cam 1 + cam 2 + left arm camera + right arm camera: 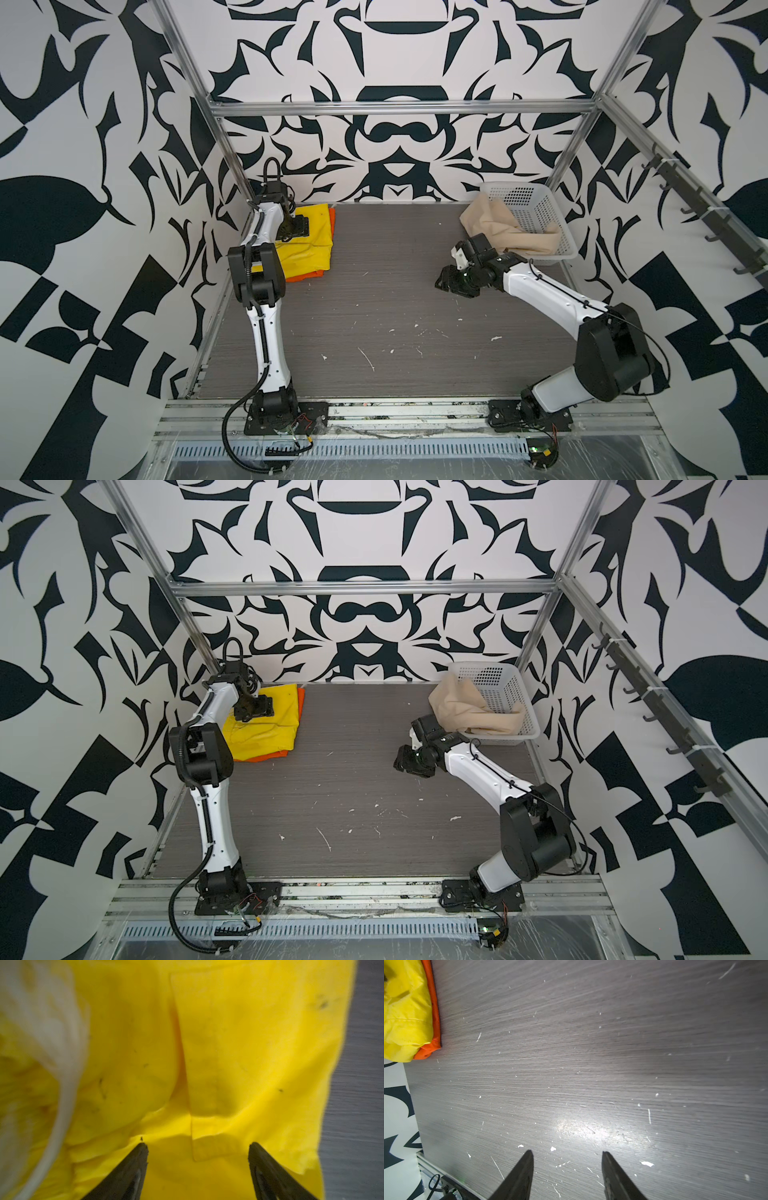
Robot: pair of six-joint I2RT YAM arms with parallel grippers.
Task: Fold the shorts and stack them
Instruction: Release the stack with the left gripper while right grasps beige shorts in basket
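Jaws of the left arm point(262, 345), which reaches to the bench's point(374, 311) far left corner with its wrist bent down, stand spread just over the yellow shorts point(309, 249), folded atop the orange shorts point(307, 276). The right arm point(540, 286) stretches low, its jaws partly spread above bare bench; the beige shorts point(498, 228) drape over the basket point(536, 203) rim behind them, at the far right corner.

Soft cloth yellow shorts point(316, 249); scuffed wood-grain table point(374, 332); plastic basket point(540, 199)
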